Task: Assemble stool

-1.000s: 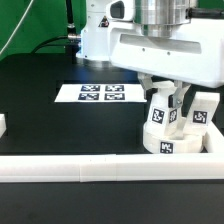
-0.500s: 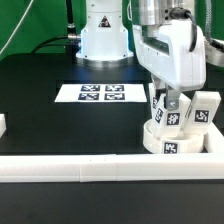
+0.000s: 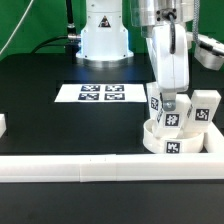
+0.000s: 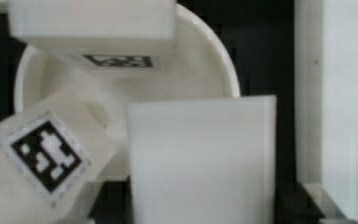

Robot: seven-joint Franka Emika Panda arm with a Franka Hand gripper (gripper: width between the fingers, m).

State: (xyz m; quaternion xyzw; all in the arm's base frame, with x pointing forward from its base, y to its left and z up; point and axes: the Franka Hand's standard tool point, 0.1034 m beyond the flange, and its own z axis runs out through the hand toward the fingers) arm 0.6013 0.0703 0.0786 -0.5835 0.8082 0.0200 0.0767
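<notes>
The round white seat disc (image 3: pixel 170 142) lies at the exterior view's right, against the front rail. Three white tagged leg blocks stand in it: one at the left (image 3: pixel 155 104), one in the middle (image 3: pixel 176 115), one at the right (image 3: pixel 204 108). My gripper (image 3: pixel 168 99) reaches down onto the middle leg block and is shut on it. In the wrist view that leg block (image 4: pixel 202 150) fills the gap of my gripper (image 4: pixel 202 202), with a dark finger tight on each side. Another tagged leg (image 4: pixel 48 152), a further leg (image 4: pixel 96 30) and the seat disc's rim (image 4: pixel 202 55) also show there.
The marker board (image 3: pixel 100 93) lies on the black table at the middle. A long white border rail (image 3: pixel 80 168) runs along the front, and another (image 3: pixel 214 142) stands right of the seat; the front rail also shows in the wrist view (image 4: pixel 336 90). The robot base (image 3: pixel 103 35) stands behind.
My wrist has turned about its upright axis over the seat, its wide housing swinging from broadside to narrow. The gripper stays over the middle leg block.
</notes>
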